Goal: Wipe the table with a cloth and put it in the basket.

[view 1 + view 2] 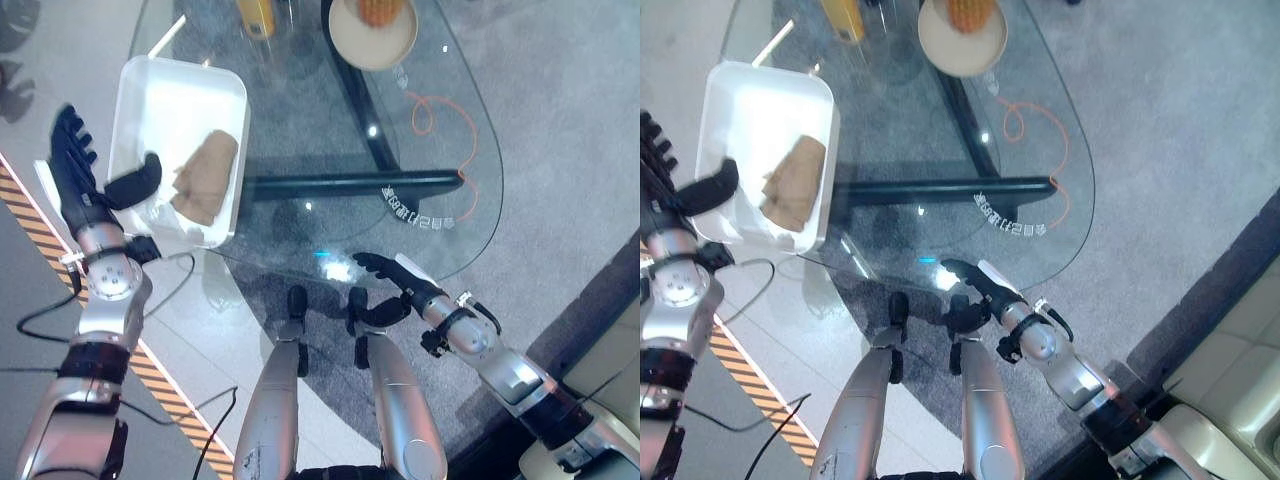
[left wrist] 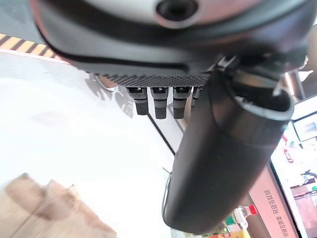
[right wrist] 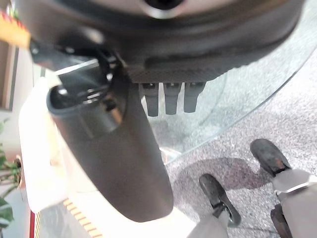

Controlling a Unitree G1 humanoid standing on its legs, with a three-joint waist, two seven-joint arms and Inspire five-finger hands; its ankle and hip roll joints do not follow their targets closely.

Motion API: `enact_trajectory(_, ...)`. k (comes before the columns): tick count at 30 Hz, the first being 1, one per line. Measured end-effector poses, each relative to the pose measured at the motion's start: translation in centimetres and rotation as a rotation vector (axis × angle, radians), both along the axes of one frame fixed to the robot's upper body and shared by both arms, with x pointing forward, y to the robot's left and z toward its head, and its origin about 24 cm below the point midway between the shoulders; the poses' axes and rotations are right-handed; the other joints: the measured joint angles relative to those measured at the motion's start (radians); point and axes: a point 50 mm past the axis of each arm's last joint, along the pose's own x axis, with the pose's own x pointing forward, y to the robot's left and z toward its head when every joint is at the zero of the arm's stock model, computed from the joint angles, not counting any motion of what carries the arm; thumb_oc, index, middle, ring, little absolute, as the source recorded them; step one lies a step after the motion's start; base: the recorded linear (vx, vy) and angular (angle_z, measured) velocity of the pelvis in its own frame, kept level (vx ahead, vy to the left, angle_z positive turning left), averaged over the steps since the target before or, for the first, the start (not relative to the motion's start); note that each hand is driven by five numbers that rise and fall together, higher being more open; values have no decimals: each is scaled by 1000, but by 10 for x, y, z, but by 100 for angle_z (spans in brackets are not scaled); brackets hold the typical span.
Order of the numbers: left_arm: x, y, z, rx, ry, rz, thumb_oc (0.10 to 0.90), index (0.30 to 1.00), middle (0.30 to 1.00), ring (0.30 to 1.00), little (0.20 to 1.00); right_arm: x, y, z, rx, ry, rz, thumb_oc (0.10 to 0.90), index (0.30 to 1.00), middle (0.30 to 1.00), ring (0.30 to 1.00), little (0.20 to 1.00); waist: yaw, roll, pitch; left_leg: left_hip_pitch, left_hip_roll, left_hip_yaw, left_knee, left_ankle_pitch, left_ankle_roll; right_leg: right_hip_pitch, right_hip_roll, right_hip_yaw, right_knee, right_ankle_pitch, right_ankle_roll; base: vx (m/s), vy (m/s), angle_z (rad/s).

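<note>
A tan cloth (image 1: 206, 176) lies crumpled inside the white rectangular basket (image 1: 165, 95) at the left end of the glass table (image 1: 330, 130). My left hand (image 1: 85, 170) hovers at the basket's near left rim with fingers straight and the thumb (image 1: 135, 181) reaching over the rim, holding nothing. The cloth (image 2: 44, 210) lies apart from the left thumb (image 2: 218, 163) in the left wrist view. My right hand (image 1: 385, 275) is open at the table's near edge, empty, fingers (image 3: 168, 96) straight.
A round beige plate (image 1: 373, 35) with an orange item stands at the table's far side, beside a yellow container (image 1: 256, 15). An orange line runs on the glass table top. A striped floor strip (image 1: 20, 200) runs along the left.
</note>
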Motion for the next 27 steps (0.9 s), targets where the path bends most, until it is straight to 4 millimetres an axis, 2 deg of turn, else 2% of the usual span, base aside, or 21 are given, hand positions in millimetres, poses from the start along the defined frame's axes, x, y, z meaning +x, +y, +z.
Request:
enact_trajectory(5,-29,-14,-52,-66,144,-51,800,900,900,900,900,-16,-16,-30,28,58,-111,800,900,900,900,900,24,4,-4,155,3,-3,-99,17,-5,141,0,-2,-73,-2,3,33,-121,0)
enact_trajectory(7,-37,-22,-70,-104,208,-88,800,900,900,900,900,-20,-20,-43,62,94,-165,800,900,900,900,900,25,17,-12,211,5,-10,-137,20,-6,197,1,-11,-105,-3,3,34,-102,9)
enact_trajectory(12,-70,-49,-140,-264,453,-184,800,900,900,900,900,-38,-43,-73,73,205,-290,800,900,900,900,900,26,79,-70,310,7,-26,-195,24,-5,305,4,-32,-168,-6,8,80,-127,9)
enact_trajectory(14,-90,-59,-170,-333,573,-223,800,900,900,900,900,-50,-51,-89,72,274,-330,800,900,900,900,900,24,93,-138,338,10,-31,-219,23,-5,341,6,-42,-202,-8,11,84,-147,9)
enact_trajectory(17,-110,-68,-199,-407,703,-264,800,900,900,900,900,-65,-53,-111,100,367,-389,800,900,900,900,900,24,87,-183,409,12,-35,-233,22,-6,429,9,-50,-249,-8,11,60,-94,6)
enact_trajectory(19,-134,-76,-225,-465,836,-285,800,900,900,900,900,-84,-51,-132,123,464,-437,800,900,900,900,900,24,79,-265,436,19,-36,-247,8,-16,463,17,-51,-285,-12,10,38,-94,0)
enact_trajectory(20,-141,-78,-233,-478,878,-291,800,900,900,900,900,-90,-50,-138,127,492,-449,800,900,900,900,900,25,75,-290,439,20,-36,-247,8,-17,470,19,-52,-295,-13,11,13,-83,0)
enact_trajectory(23,-162,-88,-258,-509,1042,-304,800,900,900,900,900,-105,-49,-156,120,553,-490,800,900,900,900,900,23,70,-327,482,24,-36,-263,7,-17,516,24,-52,-330,-6,10,7,-60,-2)
enact_trajectory(26,-192,-100,-285,-578,1206,-258,800,900,900,900,900,-126,-52,-177,104,658,-555,800,900,900,900,900,18,71,-379,497,27,-34,-271,4,-18,529,27,-49,-340,-5,9,25,-29,-5)
enact_trajectory(27,-194,-101,-287,-582,1224,-255,800,900,900,900,900,-129,-53,-181,105,683,-570,800,900,900,900,900,18,71,-381,506,28,-33,-277,4,-18,535,28,-48,-342,-4,8,0,0,0)
